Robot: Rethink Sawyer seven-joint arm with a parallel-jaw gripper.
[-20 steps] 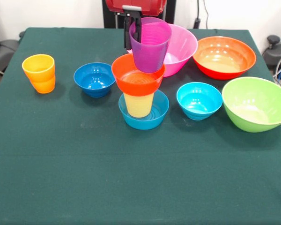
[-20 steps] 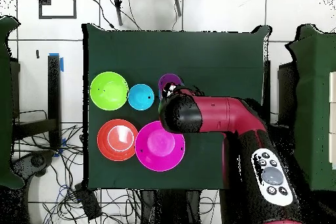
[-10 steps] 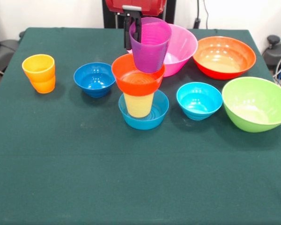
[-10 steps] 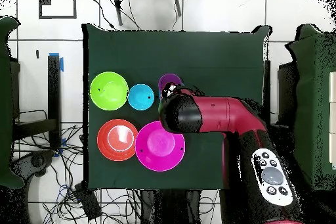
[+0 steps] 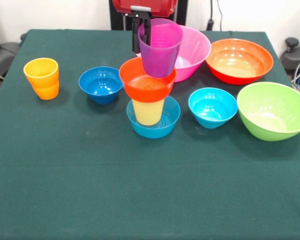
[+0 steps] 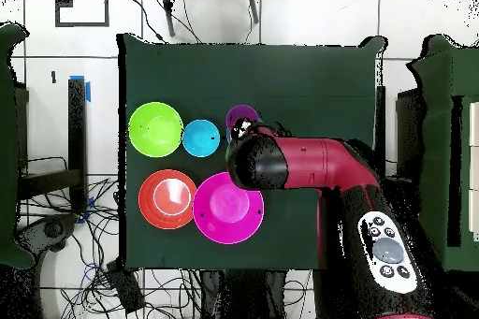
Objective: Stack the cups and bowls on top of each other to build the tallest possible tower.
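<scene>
Change since the earlier frames: nothing visible has moved; arm, purple cup and all bowls sit as they did half a second and a second ago.
Gripper (image 5: pixel 143 27): at the purple cup's (image 5: pixel 160 47) far rim, one dark finger against the wall; the jaws are narrow, pinched on that rim.
Purple cup axis: long axis near vertical, mouth up, leaning slightly; its base hangs above the orange-red small bowl (image 5: pixel 147 81).
Tower (image 5: pixel 151 95): mid-blue small bowl (image 5: pixel 155 122) on the tabletop (image 5: pixel 140 190), yellow cup (image 5: pixel 148 111) standing in it, orange-red small bowl on that cup, mouth up, purple cup held above it.
Tower place: mid-tabletop, between the dark blue small bowl (image 5: pixel 100 84) and the cyan small bowl (image 5: pixel 212 106).
Orange cup (image 5: pixel 42 78): upright, alone, well apart on the front view's left.
Large bowls: pink (image 5: pixel 194 50) behind the tower, orange-red (image 5: pixel 238 60) beside it, lime green (image 5: pixel 273 110) nearer, all mouth up.
Overhead: the arm (image 6: pixel 309 170) covers most of the tower; only the purple rim (image 6: pixel 241 115) shows.
</scene>
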